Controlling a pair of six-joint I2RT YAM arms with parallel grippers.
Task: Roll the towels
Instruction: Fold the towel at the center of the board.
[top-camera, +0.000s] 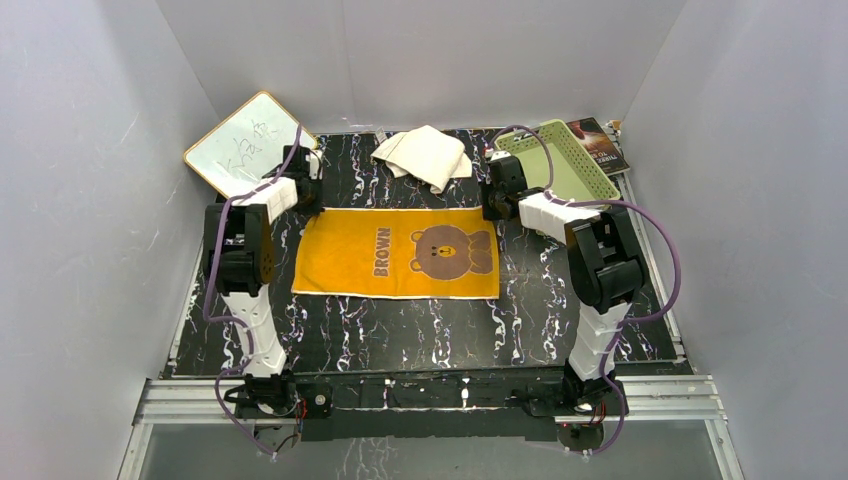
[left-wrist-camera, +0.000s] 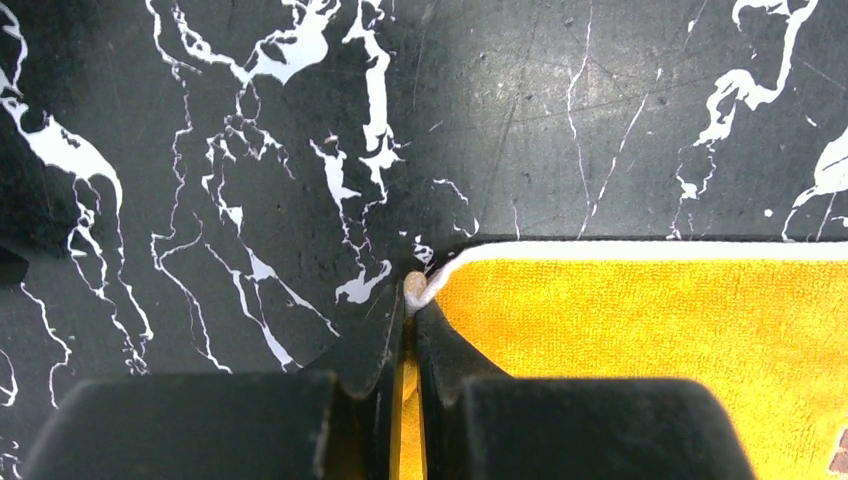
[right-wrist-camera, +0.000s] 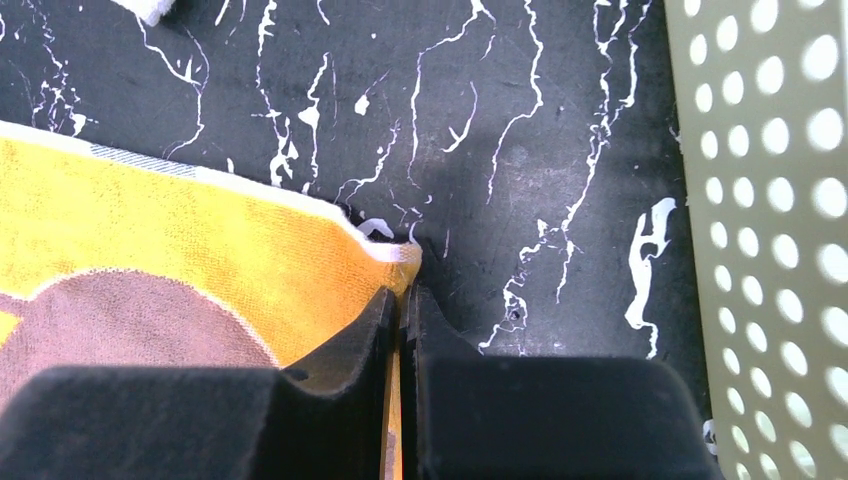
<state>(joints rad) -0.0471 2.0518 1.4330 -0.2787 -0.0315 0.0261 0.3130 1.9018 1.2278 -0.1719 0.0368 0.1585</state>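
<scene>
The orange-yellow towel (top-camera: 395, 253) with a brown bear face and "BROWN" lettering lies spread flat mid-table. My left gripper (top-camera: 312, 205) is shut on its far left corner; in the left wrist view (left-wrist-camera: 412, 300) the white-edged corner is pinched between the fingers, the yellow cloth (left-wrist-camera: 650, 340) stretching right. My right gripper (top-camera: 490, 208) is shut on its far right corner; the right wrist view (right-wrist-camera: 402, 290) shows the corner in the jaws and the cloth (right-wrist-camera: 160, 250) to the left. The cream-white towel (top-camera: 425, 155) lies crumpled at the back centre.
A pale green perforated basket (top-camera: 555, 160) stands at the back right, its wall (right-wrist-camera: 770, 200) close to the right gripper. A whiteboard (top-camera: 245, 142) leans at the back left. A dark book (top-camera: 598, 142) lies behind the basket. White walls enclose the table.
</scene>
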